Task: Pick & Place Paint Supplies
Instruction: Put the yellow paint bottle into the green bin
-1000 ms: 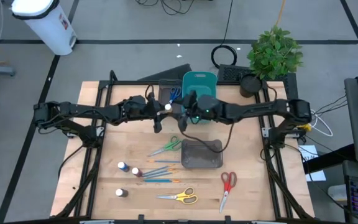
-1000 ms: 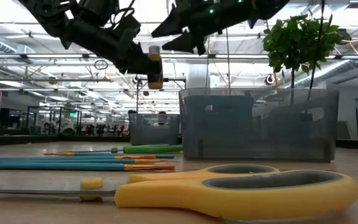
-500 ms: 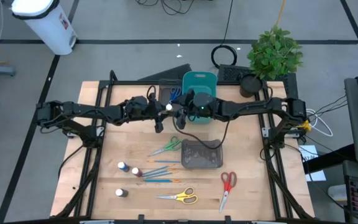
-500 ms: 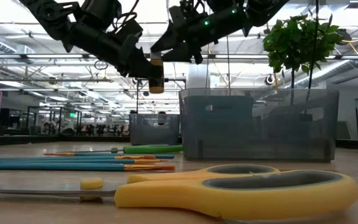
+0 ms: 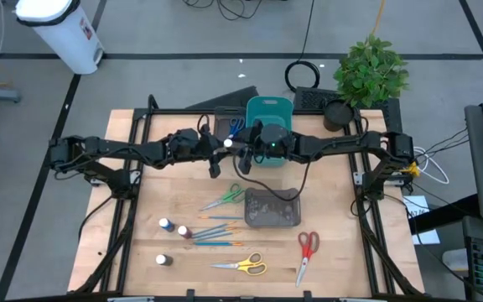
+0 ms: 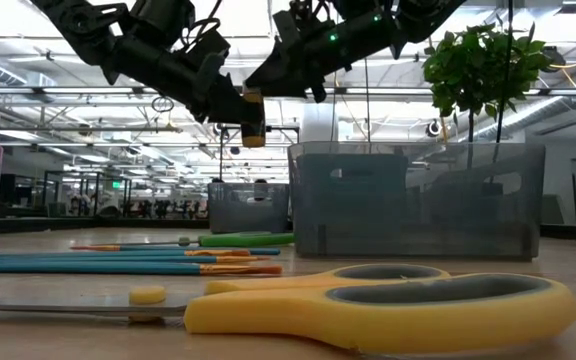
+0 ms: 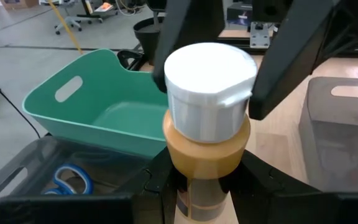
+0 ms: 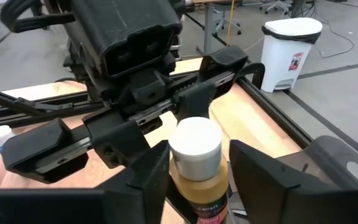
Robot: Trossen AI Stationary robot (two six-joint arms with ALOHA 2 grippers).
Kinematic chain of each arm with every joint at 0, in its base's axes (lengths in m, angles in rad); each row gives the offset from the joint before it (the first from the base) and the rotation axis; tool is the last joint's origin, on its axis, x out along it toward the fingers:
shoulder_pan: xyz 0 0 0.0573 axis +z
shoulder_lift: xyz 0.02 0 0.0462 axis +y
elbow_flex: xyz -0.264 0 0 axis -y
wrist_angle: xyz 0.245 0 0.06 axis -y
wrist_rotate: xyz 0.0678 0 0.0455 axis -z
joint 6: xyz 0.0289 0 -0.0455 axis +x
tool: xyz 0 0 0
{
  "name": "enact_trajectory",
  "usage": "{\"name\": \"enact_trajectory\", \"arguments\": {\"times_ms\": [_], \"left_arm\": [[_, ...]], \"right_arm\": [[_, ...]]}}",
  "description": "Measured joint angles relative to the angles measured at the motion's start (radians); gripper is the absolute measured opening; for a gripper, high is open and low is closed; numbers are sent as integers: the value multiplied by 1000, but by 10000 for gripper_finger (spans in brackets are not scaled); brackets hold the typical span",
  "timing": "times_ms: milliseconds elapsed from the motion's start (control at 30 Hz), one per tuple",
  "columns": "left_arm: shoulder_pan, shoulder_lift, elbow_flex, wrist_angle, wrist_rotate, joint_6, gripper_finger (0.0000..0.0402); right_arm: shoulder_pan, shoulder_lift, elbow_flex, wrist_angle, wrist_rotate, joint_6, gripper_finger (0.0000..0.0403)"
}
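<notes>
Over the last second the right end effector [image 8: 194, 171] had moved in from beside the teal bin [image 5: 268, 111] and narrowed its fingers from wide apart to either side of the white-capped paint bottle [image 7: 209, 134], which the left end effector [image 7: 209, 180] was holding upright in the air above the table [image 5: 158, 189], clamped low on its ochre body. In the right wrist view the right fingers [image 8: 148, 177] flanked the bottle's cap; whether they had actually made contact could not be told, since they seemed only partly closed. The left grip looked unchanged and firm. In the low view both arms met over the far end of the table, the bottle hanging between them, well above the brushes [image 6: 98, 265] and the yellow scissors [image 6: 378, 305] lying in front. This read as a handover in mid-air: the right arm was probably about to take the bottle so it could carry it to a container on its own side, perhaps the bin or the grey tray [image 5: 272, 207]. Three more bottles, the brushes and three pairs of scissors still lay loose on the table, so most of the sorting appeared to remain.
</notes>
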Motion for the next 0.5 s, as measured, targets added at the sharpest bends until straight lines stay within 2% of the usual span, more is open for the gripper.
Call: {"name": "enact_trajectory", "arguments": {"times_ms": [133, 200, 267, 433, 500], "left_arm": [[0, 0, 0, -1, 3, -14, 114], [1, 0, 0, -2, 3, -26, 117], [1, 0, -1, -4, 2, -27, 132], [-1, 0, -2, 4, 15, -7, 179], [-4, 0, -2, 17, 20, -4, 187]], "right_arm": [[0, 0, -1, 2, 1, -13, 89], [0, 0, -1, 2, 2, -26, 76], [0, -1, -2, 0, 2, -27, 73], [0, -2, -3, 17, -27, -39, 4], [-1, 0, -3, 33, -48, -43, 2]]}}
